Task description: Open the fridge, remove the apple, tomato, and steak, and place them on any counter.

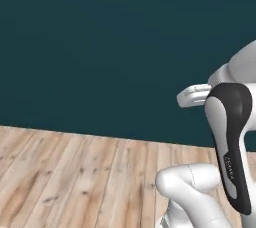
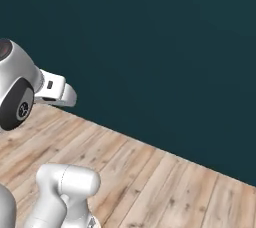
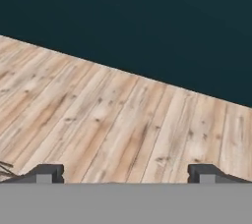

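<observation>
My gripper (image 3: 125, 173) is open; its two dark fingertips (image 3: 47, 173) stand far apart at the bottom of the hand view, with nothing between them. It points at bare floor planks and a dark wall. In the base views the white hand (image 1: 192, 95) juts out sideways from the raised arm (image 2: 20, 89), well above the floor. The fridge, the apple, the tomato, the steak and the counter are out of view.
A plain dark teal wall (image 1: 100, 47) runs across the scene ahead of the base. Light wooden plank flooring (image 2: 150, 187) stretches from the wall's foot to the base. The arm's white lower links (image 1: 195, 187) sit low in front of the cameras.
</observation>
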{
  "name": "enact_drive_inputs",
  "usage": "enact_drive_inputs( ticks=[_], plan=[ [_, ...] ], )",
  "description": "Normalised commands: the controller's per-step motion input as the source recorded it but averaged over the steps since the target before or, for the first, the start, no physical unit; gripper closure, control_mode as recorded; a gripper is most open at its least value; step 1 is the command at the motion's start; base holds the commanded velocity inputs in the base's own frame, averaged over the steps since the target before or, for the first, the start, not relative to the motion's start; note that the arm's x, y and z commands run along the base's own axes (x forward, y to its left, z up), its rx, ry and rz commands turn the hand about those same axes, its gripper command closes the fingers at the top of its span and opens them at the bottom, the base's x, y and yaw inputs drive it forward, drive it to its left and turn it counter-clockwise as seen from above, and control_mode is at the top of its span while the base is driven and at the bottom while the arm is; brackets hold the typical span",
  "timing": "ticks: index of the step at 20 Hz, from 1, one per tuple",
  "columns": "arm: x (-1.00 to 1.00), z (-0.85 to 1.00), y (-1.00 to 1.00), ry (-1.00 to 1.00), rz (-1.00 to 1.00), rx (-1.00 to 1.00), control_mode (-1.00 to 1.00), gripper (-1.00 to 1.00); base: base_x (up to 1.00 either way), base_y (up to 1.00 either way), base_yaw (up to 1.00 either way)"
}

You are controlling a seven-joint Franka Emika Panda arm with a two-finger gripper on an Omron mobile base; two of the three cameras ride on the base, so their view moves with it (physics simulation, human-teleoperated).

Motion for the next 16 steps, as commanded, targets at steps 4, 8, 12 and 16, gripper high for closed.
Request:
enact_drive_inputs(
  ticks=[4, 8, 12, 16],
  plan=[
    [0.0, 0.0, 0.0, 0.0, 0.0, 0.0, 1.0, -1.0, -0.19, -0.46, -0.73],
    [0.0, 0.0, 0.0, 0.0, 0.0, 0.0, 1.0, -1.0, -0.02, -0.54, -0.75],
    [0.0, 0.0, 0.0, 0.0, 0.0, 0.0, 1.0, -1.0, 0.0, -0.4, -0.82],
    [0.0, 0.0, 0.0, 0.0, 0.0, 0.0, 1.0, -1.0, 0.0, -0.46, -0.83]
  ],
)
